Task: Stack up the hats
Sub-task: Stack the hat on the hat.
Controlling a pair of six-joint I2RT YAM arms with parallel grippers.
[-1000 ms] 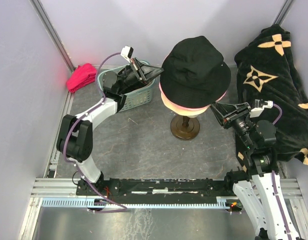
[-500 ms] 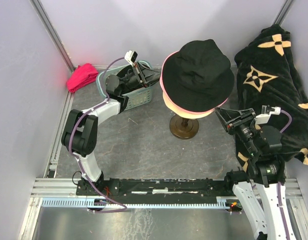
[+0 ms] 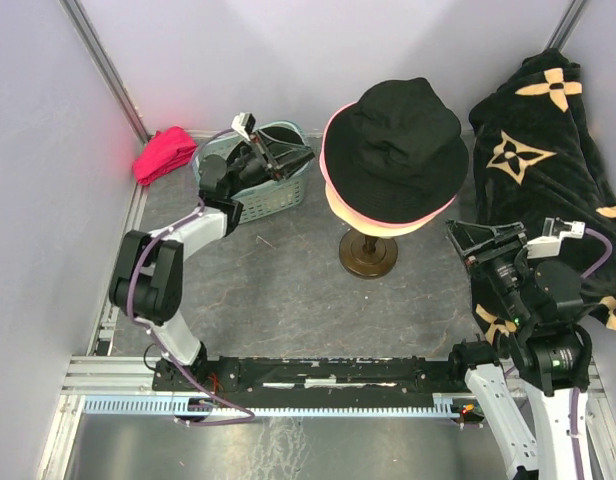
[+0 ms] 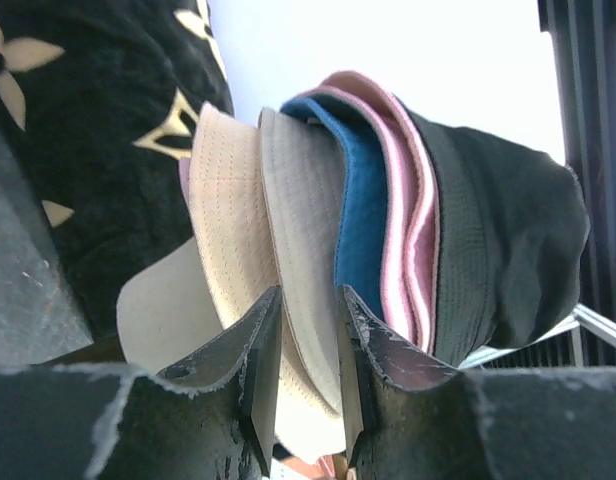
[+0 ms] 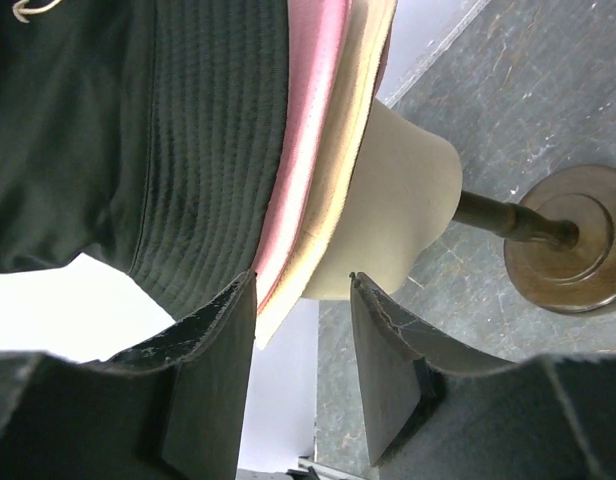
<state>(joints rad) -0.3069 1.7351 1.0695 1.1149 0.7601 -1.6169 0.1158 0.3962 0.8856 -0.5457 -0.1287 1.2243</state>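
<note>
Right arm retreats from the hats (image 3: 393, 150)
From above, my right pincer (image 3: 460, 238) has pulled back towards me and the left pincer (image 3: 303, 157) sits lower over the basket (image 3: 263, 200). The hats stay stacked on their stand (image 3: 369, 255). Wrist views: both pincers parted, empty.

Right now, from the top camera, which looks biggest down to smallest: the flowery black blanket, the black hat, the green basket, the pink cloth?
1. large black cloth with beige flowers
2. black fabric bucket hat
3. green plastic basket, partly hidden
4. small magenta cloth
</note>
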